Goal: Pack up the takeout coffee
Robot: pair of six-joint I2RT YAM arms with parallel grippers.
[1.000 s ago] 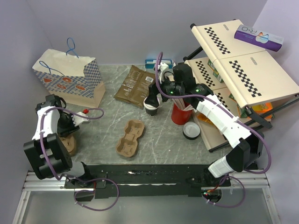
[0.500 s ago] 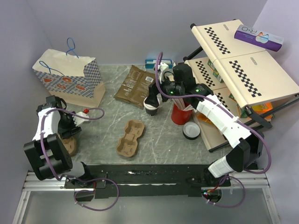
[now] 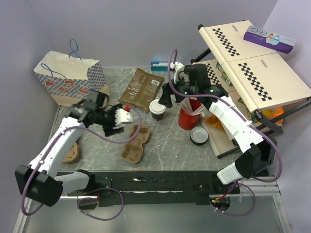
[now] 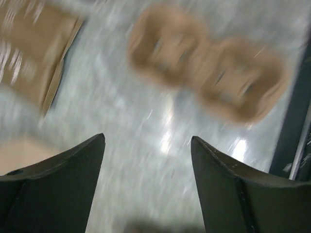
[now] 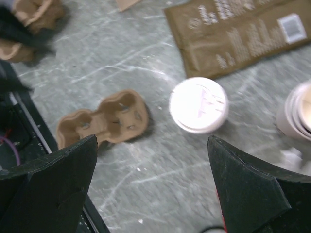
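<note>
Takeout coffee (image 5: 198, 105) stands untouched; right pincer (image 5: 151, 141) and left pincer (image 4: 148, 141) both gape empty

Landmark = brown pulp 2-well carrier (image 3: 136, 144), flat on grey marble bench (image 3: 165, 141), approx mid-bench.

- 2nd pulp carrier (image 3: 72, 149): well L of landmark, abt level w/ it, partly covered.
- Paper bag (image 3: 73, 80), blue handles, blue checker print: far back-L of landmark, by the wall.
- Brown pouch (image 3: 142, 89): flat, label up, straight behind landmark.
- Blue box (image 3: 158, 64): further back, past the pouch, at the wall.
- Red cup (image 3: 187, 116) w/ white sticks: R of landmark, a bit behind.
- Small round thing (image 3: 199, 136), white top, dark rim: R of landmark, just in front of red cup.
- Checker-panel rack (image 3: 252, 73): far R, panels tilted. Purple box (image 3: 269, 39) on its top panel, orange pack (image 3: 274, 112) underneath.
</note>
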